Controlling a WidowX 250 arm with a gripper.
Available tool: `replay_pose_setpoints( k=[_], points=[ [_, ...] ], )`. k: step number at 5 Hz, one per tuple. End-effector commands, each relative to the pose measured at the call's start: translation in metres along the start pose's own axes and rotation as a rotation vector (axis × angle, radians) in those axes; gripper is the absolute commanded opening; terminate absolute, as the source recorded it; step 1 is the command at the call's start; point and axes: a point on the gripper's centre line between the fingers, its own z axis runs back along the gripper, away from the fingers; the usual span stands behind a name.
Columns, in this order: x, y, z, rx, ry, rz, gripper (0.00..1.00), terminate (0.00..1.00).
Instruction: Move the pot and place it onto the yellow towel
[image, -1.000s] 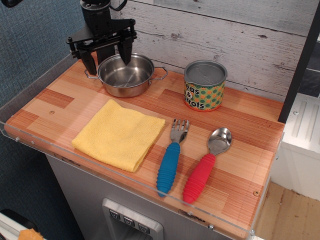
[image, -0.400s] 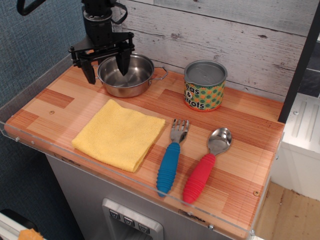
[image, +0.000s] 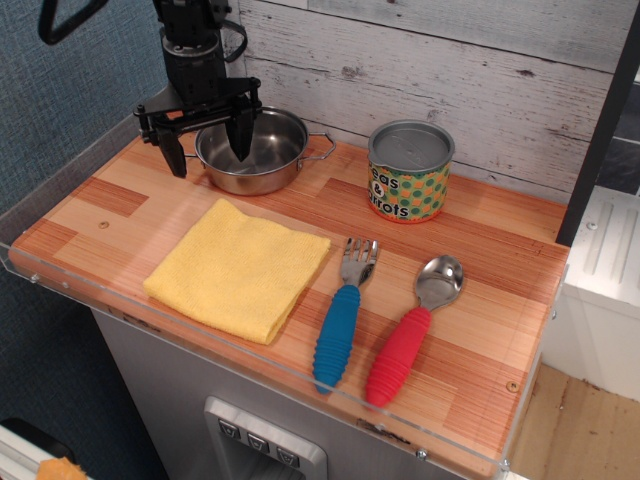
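Steel pot (image: 252, 151) sits at the back left of the wood counter (image: 470, 330), close to the whitewashed plank wall (image: 450, 70). It's shallow, round, shiny and upright, w/ a thin wire loop handle sticking out on its right side toward the can (image: 409, 171); the left handle is hidden behind the gripper. Nothing visible inside it.

Black gripper (image: 208, 142) comes down from above over the pot's left edge, jaws spread wide. One finger (image: 175, 153) is outside the rim on the left, tip low near the counter; the other finger hangs over the bowl, tip approx at rim level or just inside. The left rim lies between them. Can't tell if either finger touches the metal.

Yellow towel (image: 238, 270) lies flat in front of the pot, toward the front left of the counter, folded square and turned a bit diagonal. Its back corner is near the pot's front wall but apart from it. Nothing on it.

Can stands upright to the right of the pot, well apart, green w/ orange dots, grey lid on top. In front of it, a fork (image: 342, 316) w/ a blue ribbed handle and a spoon (image: 412, 331) w/ a red ribbed handle lie side by side, heads pointing to the back. Fork is just beside the towel's right corner.
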Motion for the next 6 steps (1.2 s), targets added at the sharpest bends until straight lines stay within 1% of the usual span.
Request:
replay_pose_setpoints(
  k=[1,2,3,5,6],
  points=[
    [0.0064,-0.0019,0.0048,-0.009,-0.024,0.01,1.0,0.0],
    [0.0066,-0.0009,0.0003,-0.001,-0.016,0.014,1.0,0.0],
    [0.0052,-0.0015,-0.0038,-0.008,-0.019,0.009,0.0,0.0],
    [0.0039,-0.0005,-0.0018,-0.02,-0.029,0.014,0.0,0.0],
    [0.0041,0.0003,0.0044,-0.042,-0.047,0.014,0.0,0.0]
  ],
)
